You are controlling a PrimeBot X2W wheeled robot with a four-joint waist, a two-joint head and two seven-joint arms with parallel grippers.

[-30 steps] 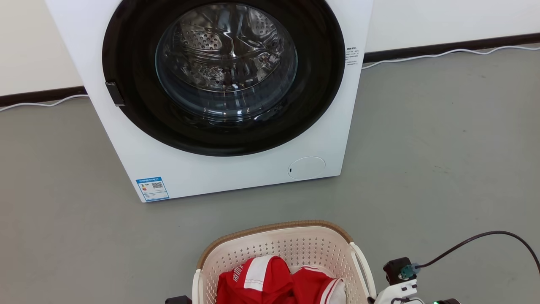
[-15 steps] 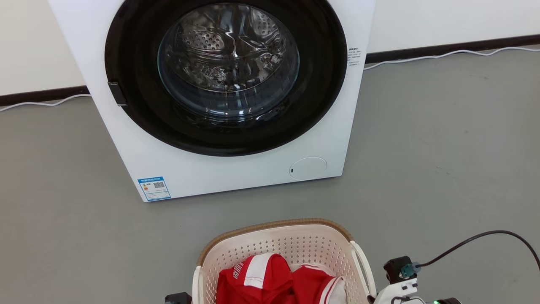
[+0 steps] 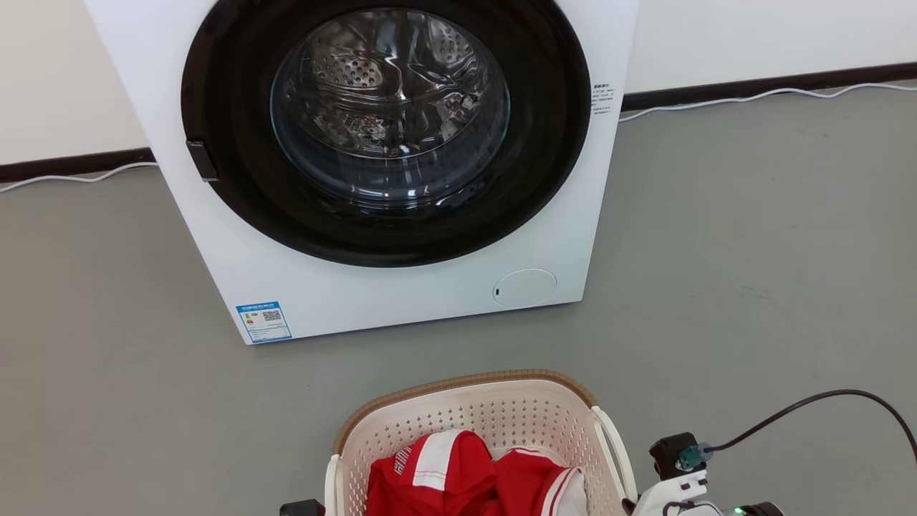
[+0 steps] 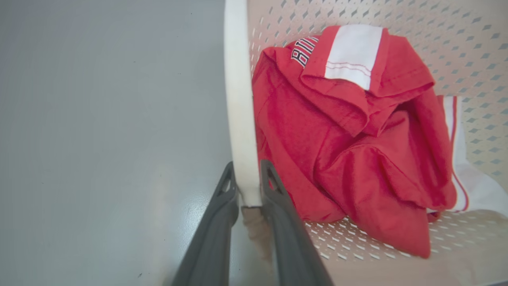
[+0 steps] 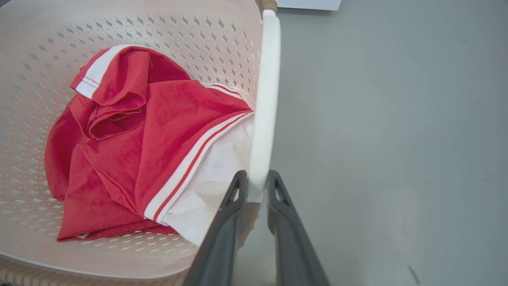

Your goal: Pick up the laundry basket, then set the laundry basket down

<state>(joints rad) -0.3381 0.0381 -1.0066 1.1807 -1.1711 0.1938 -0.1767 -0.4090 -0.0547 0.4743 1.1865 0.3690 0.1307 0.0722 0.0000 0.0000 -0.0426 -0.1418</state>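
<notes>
The laundry basket (image 3: 494,412), cream-white and perforated with a brown rim, is at the bottom middle of the head view, in front of the washing machine. It holds a red and white garment (image 3: 458,476). My left gripper (image 4: 247,176) is shut on the basket's left white loop handle (image 4: 238,99), one dark finger on each side. My right gripper (image 5: 257,182) is shut the same way on the right loop handle (image 5: 266,99). My right arm's wrist (image 3: 677,487) sits beside the basket's right side. I cannot tell whether the basket's bottom touches the floor.
A big white washing machine (image 3: 401,301) with a shut round glass door (image 3: 390,107) stands a short way beyond the basket. The grey floor (image 3: 752,251) stretches to both sides. A white cable (image 3: 752,93) runs along the wall and a black cable (image 3: 824,398) arcs from my right wrist.
The whole head view has shifted slightly, so the camera moved. The basket's far rim stands a little higher in the picture and nearer the machine's base. Both grippers still hold the handles.
</notes>
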